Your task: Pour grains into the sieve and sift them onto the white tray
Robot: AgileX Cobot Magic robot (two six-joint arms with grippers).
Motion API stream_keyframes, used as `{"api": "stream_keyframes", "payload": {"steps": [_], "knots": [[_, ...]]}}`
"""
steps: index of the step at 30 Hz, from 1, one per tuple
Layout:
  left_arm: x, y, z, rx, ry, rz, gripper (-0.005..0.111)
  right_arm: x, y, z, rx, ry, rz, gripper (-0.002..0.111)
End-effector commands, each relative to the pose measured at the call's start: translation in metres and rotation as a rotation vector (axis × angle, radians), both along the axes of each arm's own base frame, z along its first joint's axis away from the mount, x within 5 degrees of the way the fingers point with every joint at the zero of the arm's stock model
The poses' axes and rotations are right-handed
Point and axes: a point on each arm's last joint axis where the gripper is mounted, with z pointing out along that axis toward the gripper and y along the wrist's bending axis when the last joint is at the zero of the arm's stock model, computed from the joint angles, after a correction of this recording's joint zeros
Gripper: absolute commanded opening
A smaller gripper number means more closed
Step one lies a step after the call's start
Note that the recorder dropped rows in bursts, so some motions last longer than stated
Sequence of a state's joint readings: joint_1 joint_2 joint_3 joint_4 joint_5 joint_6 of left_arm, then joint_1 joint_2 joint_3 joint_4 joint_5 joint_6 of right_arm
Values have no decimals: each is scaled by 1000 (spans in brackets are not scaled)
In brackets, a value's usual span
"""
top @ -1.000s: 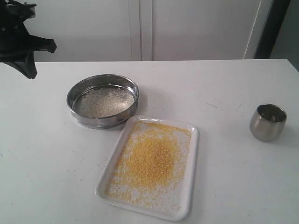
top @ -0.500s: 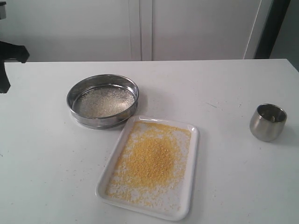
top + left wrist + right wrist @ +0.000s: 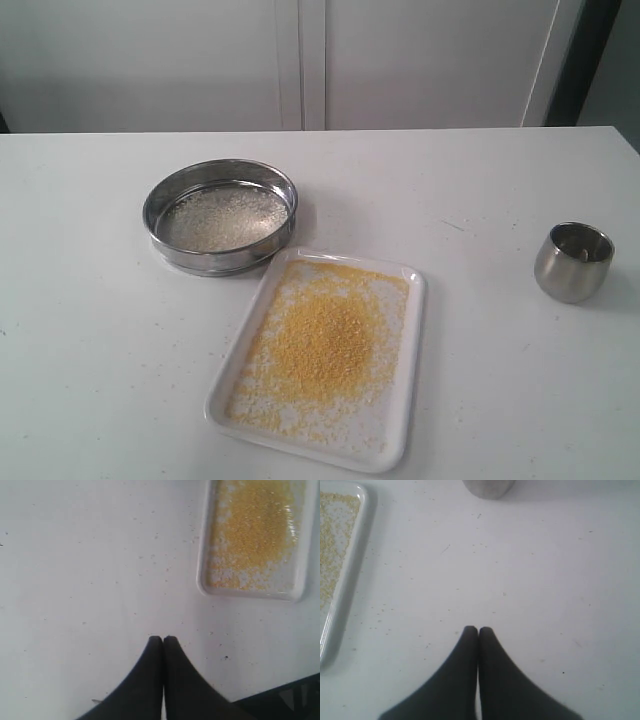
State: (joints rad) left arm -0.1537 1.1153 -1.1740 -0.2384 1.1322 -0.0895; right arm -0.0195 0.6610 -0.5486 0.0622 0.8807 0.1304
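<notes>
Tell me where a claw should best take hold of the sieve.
Probably take the sieve by its upright wall at the left edge, coming straight down, one finger inside, one outside. The ring looks too wide to span, and the tray crowds its near-right side.

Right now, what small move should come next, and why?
Probably none, just hold at rest: golden grains cover the white tray, only pale grains lie in the sieve beside it, and the left end effector and right end effector are shut, empty.
</notes>
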Motion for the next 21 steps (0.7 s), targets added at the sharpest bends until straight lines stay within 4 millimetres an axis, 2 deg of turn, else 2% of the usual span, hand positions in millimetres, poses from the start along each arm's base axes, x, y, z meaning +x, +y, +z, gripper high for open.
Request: {"api": "stream_keyframes", "payload": {"steps": [1, 7, 12, 17, 21], "knots": [[-42, 3, 8, -32, -18, -44, 0, 0, 0, 2, -5, -17, -2, 0], [-89, 10, 18, -50, -152, -48, 0, 0, 0, 2, -5, -17, -2, 0], [-118, 15, 25, -55, -248, -52, 0, 0, 0, 2, -5, -17, -2, 0], [-131, 17, 29, -61, -298, -52, 0, 0, 0, 2, -5, -17, -2, 0], [-131, 19, 28, -39, -303, -44, 0, 0, 0, 2, -5, -17, -2, 0]]}}
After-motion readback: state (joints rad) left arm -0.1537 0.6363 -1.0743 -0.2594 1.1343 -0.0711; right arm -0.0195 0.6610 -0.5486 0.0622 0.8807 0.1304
